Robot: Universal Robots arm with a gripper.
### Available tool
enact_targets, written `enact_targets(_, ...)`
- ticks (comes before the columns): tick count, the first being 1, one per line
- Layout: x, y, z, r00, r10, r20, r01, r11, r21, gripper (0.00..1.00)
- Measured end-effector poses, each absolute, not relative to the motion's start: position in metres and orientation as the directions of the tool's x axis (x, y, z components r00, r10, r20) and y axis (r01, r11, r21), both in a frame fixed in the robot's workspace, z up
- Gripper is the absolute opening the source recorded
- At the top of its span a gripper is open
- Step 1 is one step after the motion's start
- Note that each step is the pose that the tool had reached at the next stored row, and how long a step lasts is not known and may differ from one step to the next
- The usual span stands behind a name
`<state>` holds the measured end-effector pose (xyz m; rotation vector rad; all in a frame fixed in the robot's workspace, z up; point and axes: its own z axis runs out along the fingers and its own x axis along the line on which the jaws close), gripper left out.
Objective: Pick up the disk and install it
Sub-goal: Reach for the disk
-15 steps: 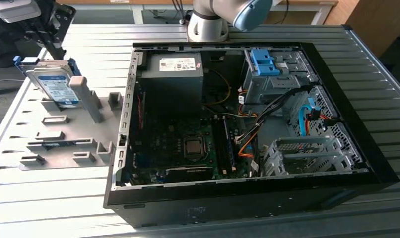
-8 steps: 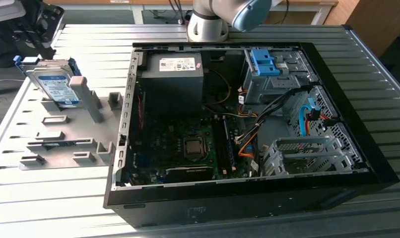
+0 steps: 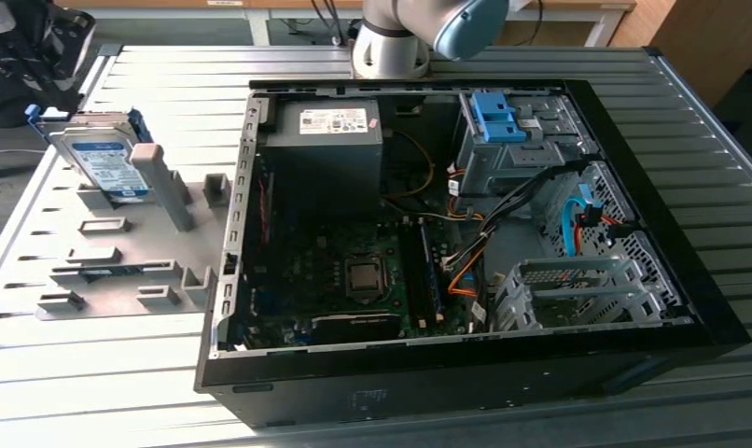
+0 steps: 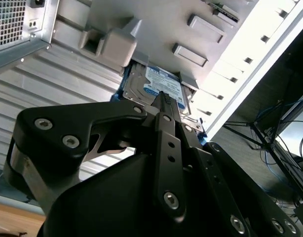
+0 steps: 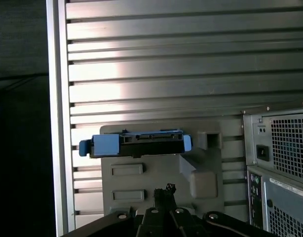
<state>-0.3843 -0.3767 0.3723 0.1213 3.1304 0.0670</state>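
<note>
Starting at the exterior view's left, we find the disk standing tilted on edge in the grey fixture on the slatted table, outside the computer case. We judge this to be the approach to the pick, as nothing is lifted yet. The gripper points at the disk, near it but apart, and its fingers look pressed together with nothing between them. Taking the disk calls for them to part and straddle its blue-railed edges squarely.

Moving right, the case lies open, with a blue latch at the far bays and a grey drive cage toward the exterior view's right. We cannot tell which slot awaits the disk.

The exterior view gives us the case's interior. The second wrist view gives us the disk's white-and-blue label face. The first wrist view gives us the disk edge-on, with rails at both ends, beside the case's vented back panel.
</note>
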Motion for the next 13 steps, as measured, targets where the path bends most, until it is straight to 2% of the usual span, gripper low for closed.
enact_targets(13,-0.411,-0.35,0.362,-0.997,0.079,0.003,0.079,0.996,0.042,0.11)
